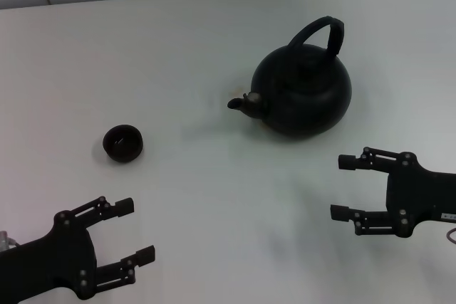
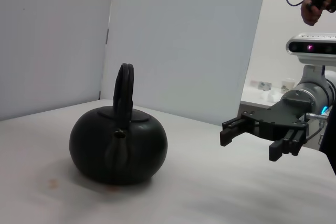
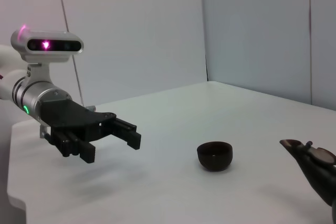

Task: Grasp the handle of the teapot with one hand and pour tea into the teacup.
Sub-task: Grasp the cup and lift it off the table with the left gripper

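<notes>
Head view: teapot (image 1: 303, 90) beyond right claw (image 1: 343, 187)

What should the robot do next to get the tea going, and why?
Probably reach the right gripper up to the handle of the teapot. It is open, holds nothing, and sits nearest the pot. The left gripper, also open, waits near the teacup, which stands apart on the spout's side.

No text, label or number can be read anywhere.
</notes>
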Available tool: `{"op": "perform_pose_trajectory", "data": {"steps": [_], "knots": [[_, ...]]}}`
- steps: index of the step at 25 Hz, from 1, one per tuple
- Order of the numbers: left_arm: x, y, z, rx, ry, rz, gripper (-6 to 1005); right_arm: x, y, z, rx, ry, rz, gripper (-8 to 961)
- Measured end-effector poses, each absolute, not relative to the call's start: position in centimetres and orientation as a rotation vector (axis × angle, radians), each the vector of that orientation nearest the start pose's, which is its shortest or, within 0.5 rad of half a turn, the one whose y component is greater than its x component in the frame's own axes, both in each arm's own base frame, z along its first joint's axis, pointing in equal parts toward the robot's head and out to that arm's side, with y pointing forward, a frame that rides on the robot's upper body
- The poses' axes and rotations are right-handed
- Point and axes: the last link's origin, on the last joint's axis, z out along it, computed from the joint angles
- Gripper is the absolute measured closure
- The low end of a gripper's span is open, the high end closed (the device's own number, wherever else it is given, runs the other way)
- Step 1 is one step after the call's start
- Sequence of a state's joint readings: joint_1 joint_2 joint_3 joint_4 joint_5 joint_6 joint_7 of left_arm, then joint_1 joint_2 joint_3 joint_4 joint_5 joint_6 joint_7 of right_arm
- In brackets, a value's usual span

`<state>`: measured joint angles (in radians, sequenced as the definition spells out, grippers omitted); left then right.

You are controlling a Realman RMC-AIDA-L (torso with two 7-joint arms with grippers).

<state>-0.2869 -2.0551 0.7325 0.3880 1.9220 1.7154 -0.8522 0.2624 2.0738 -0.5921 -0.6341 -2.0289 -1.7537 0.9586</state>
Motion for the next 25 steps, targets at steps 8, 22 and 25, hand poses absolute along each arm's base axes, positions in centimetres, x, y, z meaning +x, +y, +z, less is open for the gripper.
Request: {"op": "perform_pose_trajectory", "data": {"steps": [8, 22, 25], "knots": [[-31.8, 21.6, -3.0, -2.731, -0.438, -0.883, 210, 32.7, 23.2, 0.8, -2.692, 0.387, 0.723, 138], [-32.4, 24.3, 0.0, -2.298, -0.333, -0.941, 225, 32.6, 23.5, 0.9, -2.692, 0.377, 0.718, 138], [-32.8, 25.0, 0.8, -2.169, -0.336, -0.954, 229, 32.5, 23.5, 0.9, -2.693, 0.374, 0.72, 138]]}}
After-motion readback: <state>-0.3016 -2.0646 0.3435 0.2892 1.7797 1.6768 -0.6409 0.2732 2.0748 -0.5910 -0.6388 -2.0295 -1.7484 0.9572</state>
